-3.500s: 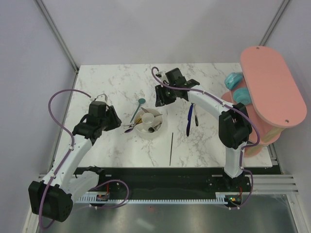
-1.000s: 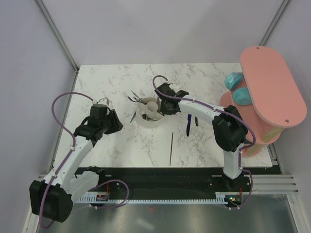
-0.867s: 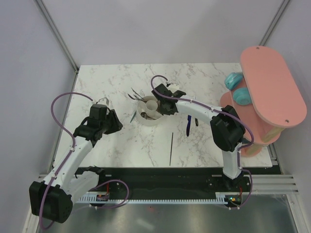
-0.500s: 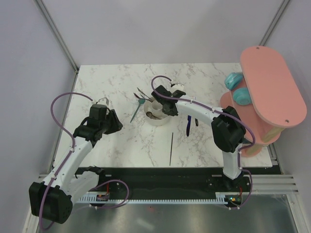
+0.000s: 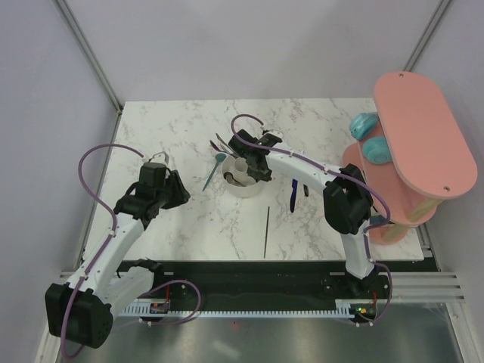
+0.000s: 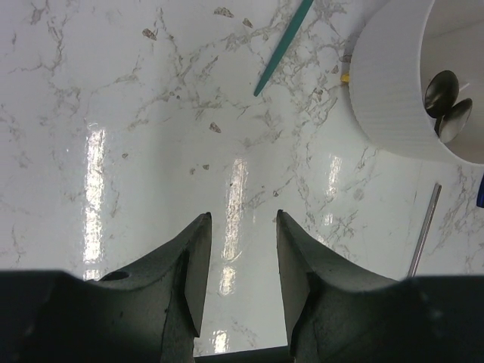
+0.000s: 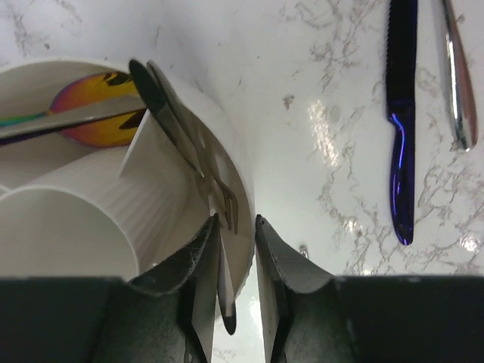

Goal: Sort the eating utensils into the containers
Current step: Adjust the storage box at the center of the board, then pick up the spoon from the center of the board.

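- The right gripper (image 7: 236,223) is slightly open at the wall of the white holder (image 7: 243,178). One finger stands inside the outer ring and the other outside, with the rim loosely between them.
- A dark utensil tip (image 7: 226,314) shows low in that narrow gap. I cannot tell whether the fingers press on it.
- Right by the fingertips, a fork (image 7: 181,128) lies slanted in the holder's ring section. Its tines are next to the fingers and its dark end reaches up over the rim.
- Behind a divider, in the next ring section, lies a spoon with a gold-and-purple bowl (image 7: 94,117). The holder's central cup (image 7: 68,219) stands beside it.
- On the marble to the right of the holder lies a blue knife (image 7: 401,113), with a silver utensil (image 7: 457,76) just beyond it. Both are apart from the holder.
- In the top view, a few slim handles (image 5: 219,142) stick out over the holder's far-left rim.
- The left gripper (image 6: 242,215) hovers well to the left of the holder. Its jaws are moderately open, with nothing between them and only the bare table (image 6: 113,113) below.
- Its camera shows two silver spoon bowls (image 6: 446,102) inside the holder's outer ring.
- A teal spoon (image 6: 283,45) lies on the table just beside the holder's left side.
- A thin silver stick (image 5: 266,231) lies on the table on the near side of the holder, apart from it.
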### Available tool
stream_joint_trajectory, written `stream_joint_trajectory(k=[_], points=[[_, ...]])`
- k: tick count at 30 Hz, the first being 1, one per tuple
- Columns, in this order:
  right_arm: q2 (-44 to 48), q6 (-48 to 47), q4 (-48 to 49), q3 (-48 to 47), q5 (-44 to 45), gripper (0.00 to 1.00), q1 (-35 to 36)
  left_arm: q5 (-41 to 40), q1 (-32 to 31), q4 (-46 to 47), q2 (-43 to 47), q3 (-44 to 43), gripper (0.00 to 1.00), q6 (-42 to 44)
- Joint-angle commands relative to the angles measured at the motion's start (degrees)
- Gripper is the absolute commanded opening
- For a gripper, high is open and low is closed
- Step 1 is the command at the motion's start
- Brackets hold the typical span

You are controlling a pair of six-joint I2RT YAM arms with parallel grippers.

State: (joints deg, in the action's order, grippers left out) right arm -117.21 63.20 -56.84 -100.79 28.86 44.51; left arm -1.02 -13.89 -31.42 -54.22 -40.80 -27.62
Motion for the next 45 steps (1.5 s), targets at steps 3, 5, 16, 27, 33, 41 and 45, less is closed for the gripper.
stream_joint_trajectory(k=[3, 5, 16, 27, 33, 41, 45], points=[[1.5, 1.0, -0.6, -3.8, -2.9, 0.36, 1.2, -1.6, -0.1, 0.2, -0.4, -0.3, 0.47, -0.7], [3.7, 0.9, -0.6, -3.2, -2.9, 0.43, 1.2, -2.5, -0.1, 0.2, -1.4, -1.2, 0.48, -0.5], [20.7, -1.0, -5.7, 5.7, 1.8, 0.51, -2.9, -1.0, -0.1, 5.5, -18.0, -12.4, 0.49, 3.3], [35.9, -3.1, -1.7, 20.7, 3.4, 0.51, -14.3, 2.2, -0.5, -1.3, -48.3, -34.8, 0.46, 11.7], [40.0, -4.7, -0.9, 26.1, 1.5, 0.51, -18.0, 1.8, -0.6, -0.8, -54.5, -41.1, 0.48, 13.5], [40.7, -4.9, 0.1, 29.5, -0.5, 0.51, -20.2, 5.3, -2.7, -1.4, -58.3, -45.2, 0.47, 18.1], [40.2, -4.6, 1.5, 30.2, -2.1, 0.51, -20.5, 3.6, -4.0, -1.9, -59.4, -45.0, 0.47, 18.0]])
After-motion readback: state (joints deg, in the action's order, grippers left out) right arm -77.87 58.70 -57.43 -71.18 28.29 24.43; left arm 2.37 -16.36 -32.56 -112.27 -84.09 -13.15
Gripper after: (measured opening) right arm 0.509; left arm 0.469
